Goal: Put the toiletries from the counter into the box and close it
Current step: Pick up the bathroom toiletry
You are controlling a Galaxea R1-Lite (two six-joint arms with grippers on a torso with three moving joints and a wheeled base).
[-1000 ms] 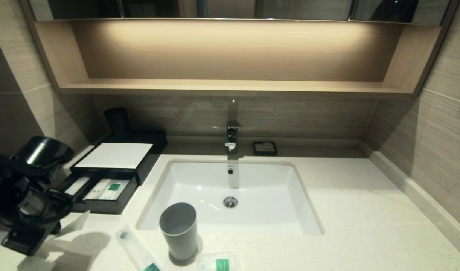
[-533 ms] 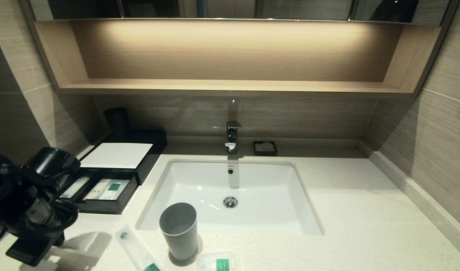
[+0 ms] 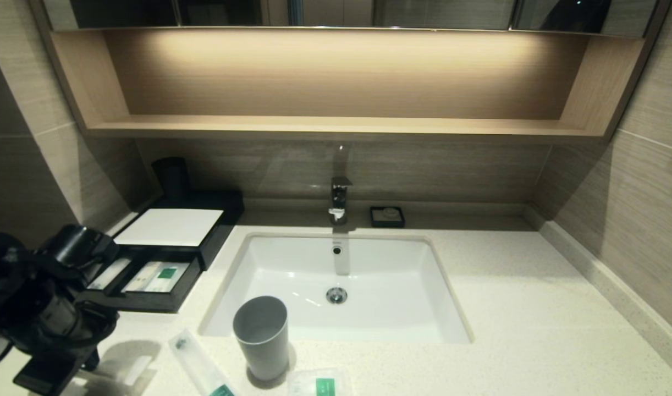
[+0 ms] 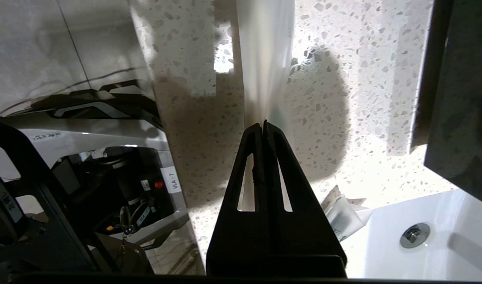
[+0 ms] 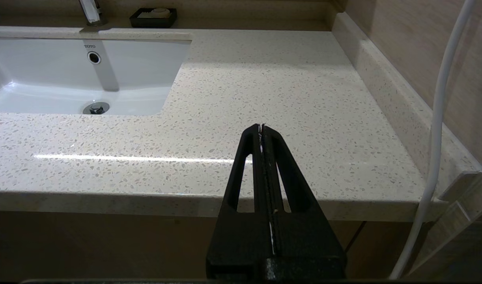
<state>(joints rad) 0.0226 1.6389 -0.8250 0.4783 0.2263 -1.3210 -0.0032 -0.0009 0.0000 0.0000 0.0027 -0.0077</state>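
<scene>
The toiletries: we see one long packet [image 3: 199,364] and a small squarish one [image 3: 319,383] on the counter [image 3: 534,308] by the grey cup [image 3: 261,336], which stands between them before the sink [image 3: 336,286]. The box [image 3: 171,231] has its drawer [image 3: 143,286] pulled out, packets inside. Our left gripper [image 4: 264,125], low over the counter near that drawer, pinches a translucent packet [image 4: 264,59] between fully closed fingers. Our right gripper [image 5: 261,127] rests closed, empty, off the counter's front edge.
</scene>
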